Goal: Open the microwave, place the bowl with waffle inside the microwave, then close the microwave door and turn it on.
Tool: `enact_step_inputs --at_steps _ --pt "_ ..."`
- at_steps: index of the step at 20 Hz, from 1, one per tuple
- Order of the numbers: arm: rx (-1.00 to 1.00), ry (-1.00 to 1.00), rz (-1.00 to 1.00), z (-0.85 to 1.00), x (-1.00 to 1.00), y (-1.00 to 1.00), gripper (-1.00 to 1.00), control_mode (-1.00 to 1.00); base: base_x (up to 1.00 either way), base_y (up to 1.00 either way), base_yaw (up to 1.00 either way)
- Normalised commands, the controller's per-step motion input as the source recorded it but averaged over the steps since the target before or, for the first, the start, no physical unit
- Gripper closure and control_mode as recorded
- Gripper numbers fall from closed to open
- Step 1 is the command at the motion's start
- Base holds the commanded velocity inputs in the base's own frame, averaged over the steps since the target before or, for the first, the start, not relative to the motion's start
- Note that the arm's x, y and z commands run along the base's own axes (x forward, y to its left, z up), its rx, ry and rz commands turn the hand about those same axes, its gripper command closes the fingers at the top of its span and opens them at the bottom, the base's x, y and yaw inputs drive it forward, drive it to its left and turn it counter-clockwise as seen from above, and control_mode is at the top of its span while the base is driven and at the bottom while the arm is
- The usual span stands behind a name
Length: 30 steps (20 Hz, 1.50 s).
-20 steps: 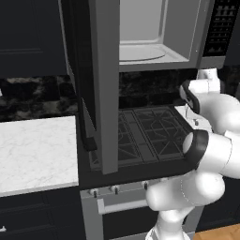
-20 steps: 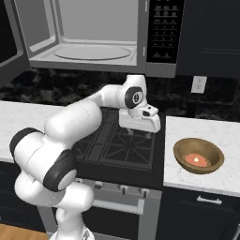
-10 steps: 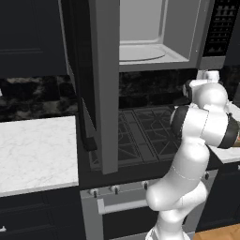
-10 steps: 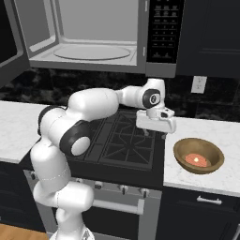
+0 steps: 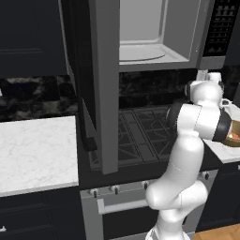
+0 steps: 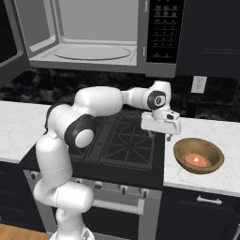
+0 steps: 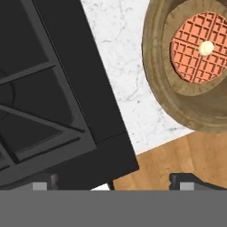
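The microwave hangs above the stove with its pale interior exposed. The microwave door stands swung wide open, its black handle facing the camera. The bowl with waffle, brown with a reddish waffle inside, rests on the white counter right of the stove. My gripper hovers over the stove's right edge, just left of the bowl, pointing down. It is open with nothing between its fingertips. In the hand view the bowl lies at the upper right.
The black stove with its grates lies under the arm. White marble counter runs right of the stove and another stretch lies to its left. A keypad strip and a wall socket are at the back.
The arm has swung right from above the stove's middle toward the bowl. The gripper has stayed open. The bowl and the door have not moved.
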Motion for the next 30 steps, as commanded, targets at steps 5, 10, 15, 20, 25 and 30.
enact_step_inputs --at_steps 5,10,15,20,25,30 --pt "-0.01 -0.22 0.22 -0.29 0.04 -0.33 -1.0 -1.0 0.0 0.0 0.0" --pt "-0.01 -0.19 0.12 -0.19 0.0 -0.36 -1.0 -1.0 0.0 0.0 0.0" --pt "0.0 0.06 0.0 -0.05 0.06 0.0 -1.0 -1.0 0.0 0.0 0.0" --pt "0.0 0.12 0.0 -0.09 0.19 0.0 -1.0 -1.0 0.0 0.0 0.0" --pt "-0.01 0.06 0.0 -0.24 0.32 -0.07 -1.0 -1.0 0.0 0.0 0.0" --pt "-0.03 0.01 0.0 -0.39 0.32 -0.22 -1.0 -1.0 0.0 0.0 0.0"
